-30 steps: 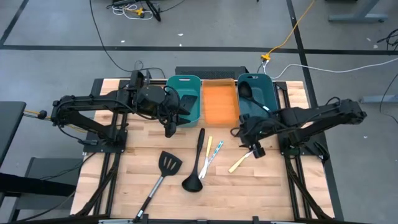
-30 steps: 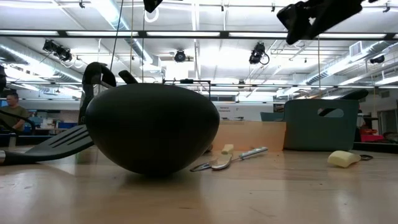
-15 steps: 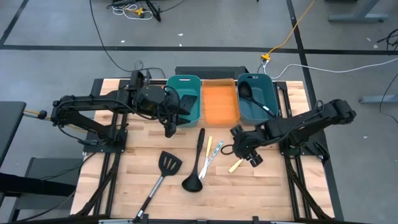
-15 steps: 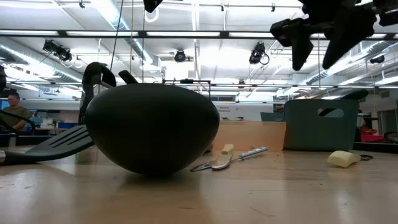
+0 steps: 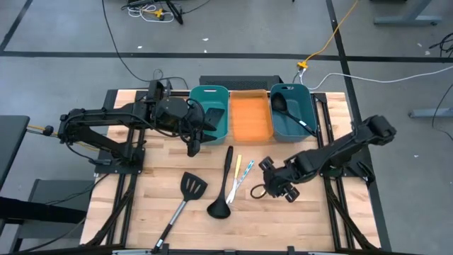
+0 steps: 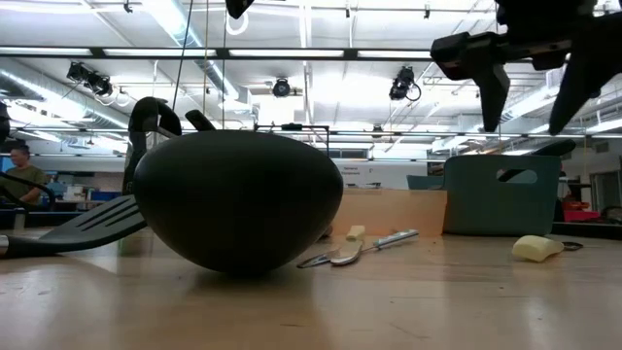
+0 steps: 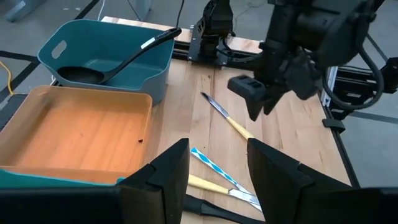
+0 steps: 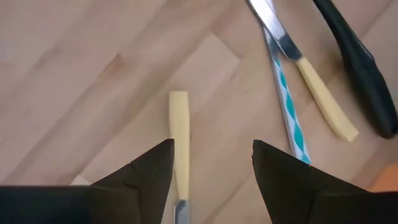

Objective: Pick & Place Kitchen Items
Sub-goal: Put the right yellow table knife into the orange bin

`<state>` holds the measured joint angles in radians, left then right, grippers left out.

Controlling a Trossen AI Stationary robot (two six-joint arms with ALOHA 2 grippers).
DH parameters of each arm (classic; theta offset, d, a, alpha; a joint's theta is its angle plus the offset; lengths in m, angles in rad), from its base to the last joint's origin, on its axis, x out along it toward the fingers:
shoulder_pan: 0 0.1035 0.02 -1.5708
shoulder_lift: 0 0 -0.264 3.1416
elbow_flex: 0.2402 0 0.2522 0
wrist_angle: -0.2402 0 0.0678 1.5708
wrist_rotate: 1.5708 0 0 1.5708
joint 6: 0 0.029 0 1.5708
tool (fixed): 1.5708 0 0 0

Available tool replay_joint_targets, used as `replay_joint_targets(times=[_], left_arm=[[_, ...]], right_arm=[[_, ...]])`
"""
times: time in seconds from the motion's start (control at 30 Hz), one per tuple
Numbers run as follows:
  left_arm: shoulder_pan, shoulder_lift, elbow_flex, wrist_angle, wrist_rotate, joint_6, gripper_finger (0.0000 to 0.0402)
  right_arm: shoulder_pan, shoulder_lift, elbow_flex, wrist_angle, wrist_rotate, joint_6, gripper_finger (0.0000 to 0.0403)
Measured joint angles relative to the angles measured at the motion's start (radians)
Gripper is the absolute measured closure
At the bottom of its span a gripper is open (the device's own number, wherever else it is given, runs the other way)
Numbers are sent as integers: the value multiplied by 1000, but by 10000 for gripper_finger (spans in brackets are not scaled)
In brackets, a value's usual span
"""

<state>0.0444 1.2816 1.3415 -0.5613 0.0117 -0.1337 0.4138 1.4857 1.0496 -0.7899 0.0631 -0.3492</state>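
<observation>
Nearest the table's (image 5: pixel 177 170) front edge: a black slotted spatula (image 5: pixel 191 186) and a black ladle (image 5: pixel 221 205), lying side by side on the wood, the ladle's bowl filling the low view and its handle running back toward the bins. Just beside that handle, a yellow-handled knife (image 5: pixel 234 170) and a teal-and-white striped stick (image 5: pixel 246 171), close together and crossing near one end. To their right, a second yellow-handled knife (image 8: pixel 179 134), alone on the planks, directly below the right gripper (image 5: pixel 278 182). Right gripper hovering above the table with fingers apart, holding nothing, pointed down at that knife. Farther back, left gripper (image 5: pixel 192 146) poised near the front of the left teal bin (image 5: pixel 210 93), fingers apart and empty, clear of the table. At the far edge, three bins in a row: the left teal bin with a dark item inside, an orange bin (image 5: pixel 248 134) in the middle, a right teal bin (image 5: pixel 311 117) holding another black ladle (image 5: pixel 289 111), its handle propped over the bin's rim. Beyond the table in the low view, a person (image 6: pixel 19 175) at far left under workshop lights.
</observation>
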Motion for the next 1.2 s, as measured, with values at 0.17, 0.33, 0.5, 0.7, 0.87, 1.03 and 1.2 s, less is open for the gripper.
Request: replay_joint_targets(times=[0.17,0.33,0.5,0.7,0.87,1.03,1.2], left_arm=[[0,0,0,-1,4,13,235],[0,0,0,0,5,40,235],[0,0,0,-1,8,41,235],[0,0,0,-1,8,42,235],[0,0,0,-1,8,44,235],[0,0,0,-1,9,46,235],[0,0,0,-1,9,48,235]], right_arm=[[20,23,0,30,-5,14,179],[20,44,0,52,-26,51,179],[20,74,0,56,-27,53,179],[20,134,0,80,-29,53,179],[20,191,0,101,-29,53,179],[20,234,0,110,-28,53,179],[20,263,0,118,-28,53,179]])
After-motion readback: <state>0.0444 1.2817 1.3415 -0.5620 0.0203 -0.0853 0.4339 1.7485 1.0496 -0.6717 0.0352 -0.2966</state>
